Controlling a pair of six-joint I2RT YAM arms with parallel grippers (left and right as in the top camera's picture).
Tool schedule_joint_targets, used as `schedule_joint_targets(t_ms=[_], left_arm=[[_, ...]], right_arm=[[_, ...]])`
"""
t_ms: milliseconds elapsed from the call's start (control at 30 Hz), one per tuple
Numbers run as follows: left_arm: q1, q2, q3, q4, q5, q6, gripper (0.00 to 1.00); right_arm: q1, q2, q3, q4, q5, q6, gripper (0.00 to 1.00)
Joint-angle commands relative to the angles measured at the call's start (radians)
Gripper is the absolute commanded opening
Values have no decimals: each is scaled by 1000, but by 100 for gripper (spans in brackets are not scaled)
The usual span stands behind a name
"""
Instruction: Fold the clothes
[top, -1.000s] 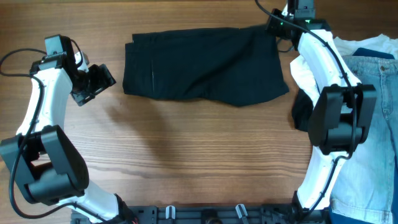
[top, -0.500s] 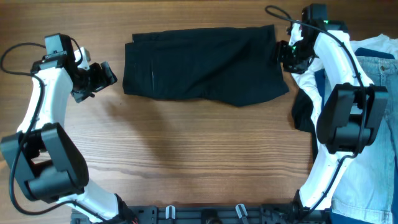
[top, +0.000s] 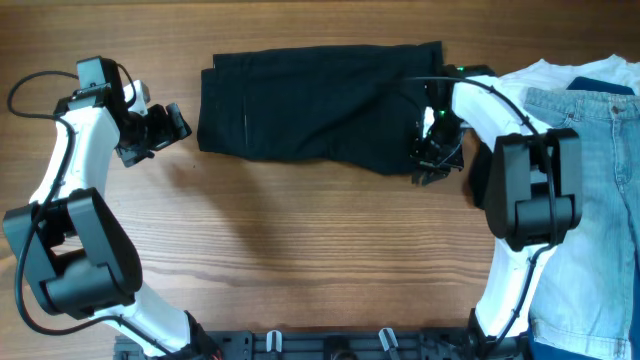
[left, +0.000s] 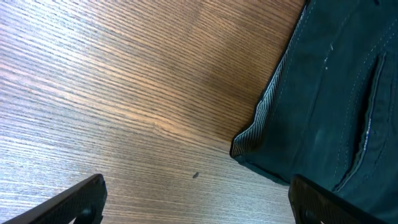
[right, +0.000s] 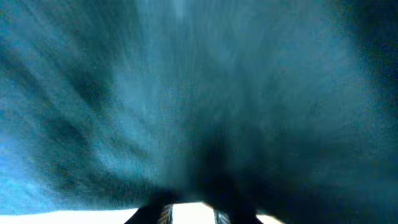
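Note:
The clothes, black shorts (top: 320, 105), lie flat at the back middle of the table. Their corner with the grey speckled inner band (left: 260, 119) shows in the left wrist view. My left gripper (top: 168, 124) hovers open just left of the shorts, nothing between its fingers (left: 78, 200). My right gripper (top: 433, 163) is down on the shorts' right lower edge. In the right wrist view blurred dark fabric (right: 205, 93) fills the frame and bunches at the narrowly spaced fingertips (right: 163, 215).
Light blue jeans (top: 592, 190) and a white shirt (top: 545, 74) lie at the right edge, beside the right arm. Bare wooden table (top: 300, 250) stretches in front of the shorts.
The right gripper swung from the shorts' far right corner down to their right lower edge, and its jaws narrowed. The left gripper opened slightly wider and barely moved.

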Motion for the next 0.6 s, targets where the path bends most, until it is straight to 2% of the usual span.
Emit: schedule_joint_targets(t_ms=[0, 33, 67, 167, 300, 433, 567], left_arm=[[-5, 7, 0, 17, 20, 26, 94], [-5, 7, 0, 27, 21, 26, 94], [-5, 7, 0, 36, 31, 26, 94], [-5, 7, 0, 65, 75, 26, 93], [-5, 7, 0, 122, 159, 26, 88], [-5, 7, 0, 249, 279, 25, 82], [-5, 7, 2, 401, 360, -62, 81]], right_arm=[[-44, -198, 45, 118, -40, -93, 38], [-63, -253, 55, 173, -45, -92, 56], [-85, -303, 58, 253, -45, -70, 63], [-134, -354, 58, 470, -52, 26, 62], [-135, -243, 51, 705, -71, 60, 58], [-138, -116, 51, 816, -119, 102, 57], [-139, -22, 51, 868, -228, 158, 58]])
